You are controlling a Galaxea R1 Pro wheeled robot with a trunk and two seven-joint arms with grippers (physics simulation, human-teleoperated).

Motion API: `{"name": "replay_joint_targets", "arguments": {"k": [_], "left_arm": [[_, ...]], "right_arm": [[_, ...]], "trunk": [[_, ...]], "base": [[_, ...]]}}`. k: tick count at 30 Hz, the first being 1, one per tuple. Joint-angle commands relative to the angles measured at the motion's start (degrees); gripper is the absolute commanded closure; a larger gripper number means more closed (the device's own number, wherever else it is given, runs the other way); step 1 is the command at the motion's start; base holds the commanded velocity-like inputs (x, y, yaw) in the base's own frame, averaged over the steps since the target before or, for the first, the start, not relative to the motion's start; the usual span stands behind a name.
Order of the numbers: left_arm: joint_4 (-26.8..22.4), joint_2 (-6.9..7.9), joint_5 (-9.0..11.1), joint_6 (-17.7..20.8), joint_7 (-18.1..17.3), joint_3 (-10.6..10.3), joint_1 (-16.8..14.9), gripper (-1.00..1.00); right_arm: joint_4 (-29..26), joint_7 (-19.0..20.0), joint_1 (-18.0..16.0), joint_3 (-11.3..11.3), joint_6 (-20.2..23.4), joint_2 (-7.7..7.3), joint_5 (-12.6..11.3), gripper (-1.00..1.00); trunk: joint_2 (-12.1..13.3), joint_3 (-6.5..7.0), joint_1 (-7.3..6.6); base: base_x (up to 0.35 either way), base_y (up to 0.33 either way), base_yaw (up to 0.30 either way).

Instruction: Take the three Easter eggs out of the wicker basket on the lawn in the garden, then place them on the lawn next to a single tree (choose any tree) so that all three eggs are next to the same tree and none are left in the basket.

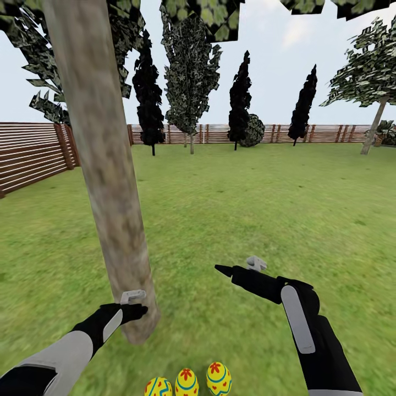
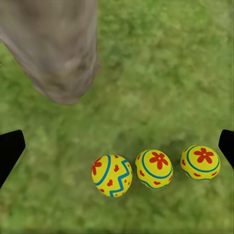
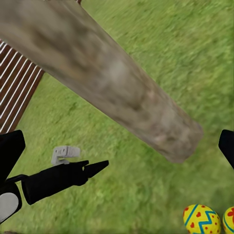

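Three yellow Easter eggs (image 1: 158,386) (image 1: 187,382) (image 1: 219,378) lie in a row on the lawn (image 1: 247,209), close to the foot of the tree's thick grey-brown leaning trunk (image 1: 104,181). My left gripper (image 1: 140,311) hovers beside the trunk's base, open and empty. In the left wrist view its fingers (image 2: 9,151) spread wide above the eggs (image 2: 111,175) (image 2: 154,168) (image 2: 200,162). My right gripper (image 1: 223,269) is open over bare grass to the right of the trunk (image 3: 107,78). The wicker basket is out of view.
A brown slat fence (image 1: 33,154) runs along the left and back of the lawn. Dark narrow trees (image 1: 148,93) (image 1: 240,99) (image 1: 303,107), a grey-green tree (image 1: 191,71) and a round bush (image 1: 254,130) stand at the back. A thin-trunked tree (image 1: 374,121) stands far right.
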Motion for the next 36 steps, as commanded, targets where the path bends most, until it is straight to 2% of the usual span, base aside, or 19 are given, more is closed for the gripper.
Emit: {"name": "replay_joint_targets", "arguments": {"k": [1, 36], "left_arm": [[-0.1, 0.06, 0.5, 0.3, 0.0, -0.5, 0.0, -1.00], [-0.1, 0.06, 0.6, 0.1, 0.0, -0.4, 0.0, -1.00]], "right_arm": [[0.0, 0.6, 0.0, -0.1, 0.3, 0.07, 0.5, -1.00], [0.1, 0.7, 0.0, -0.2, 0.3, 0.02, 0.6, -1.00]], "trunk": [[0.4, 0.12, -0.23], [14.4, 6.40, -7.91]], "base": [[0.000, 0.000, 0.000], [0.000, 0.000, 0.000]]}}
